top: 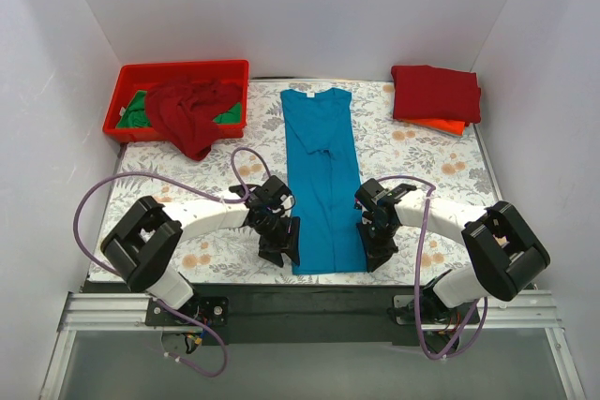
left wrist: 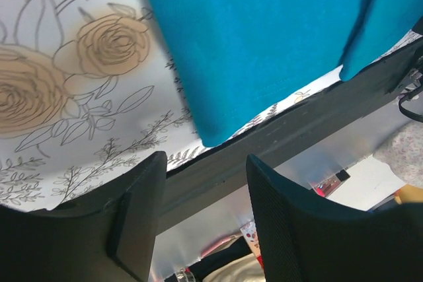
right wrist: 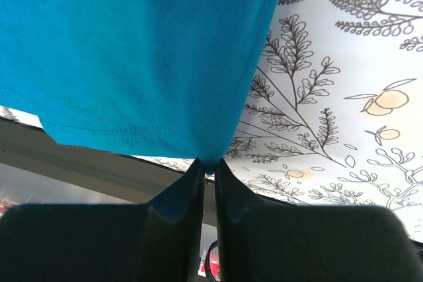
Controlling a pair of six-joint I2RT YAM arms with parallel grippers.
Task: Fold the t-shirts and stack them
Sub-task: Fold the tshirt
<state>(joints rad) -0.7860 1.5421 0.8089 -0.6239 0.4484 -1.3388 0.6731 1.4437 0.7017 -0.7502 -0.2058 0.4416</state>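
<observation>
Teal t-shirt is laid down the middle of the table as a long narrow strip, collar toward the far edge and hem at the near edge. The sleeves are judged to be folded inward, so a crosswise fold from the hem is taken to be the step in hand. For that purpose the right gripper is set at the right hem corner and the left gripper at the left hem corner, so that the hem can be raised level and carried toward the collar. In the top view both grippers are seen only as dark shapes beside the cloth, and their state cannot be read there. It is supplied by the wrist views. In the right wrist view the fingers are drawn together with the tip of the hem corner pinched between them. In the left wrist view the fingers stand apart, and the cloth corner lies just beyond the gap, not within it (no grip is shown on that side). Only the top view shows the rest of the work. A dark red shirt and a green shirt lie unfolded in the red tray at the far left corner. A folded dark red shirt is stacked on an orange shirt at the far right corner, where the teal piece is judged to belong once folded.
</observation>
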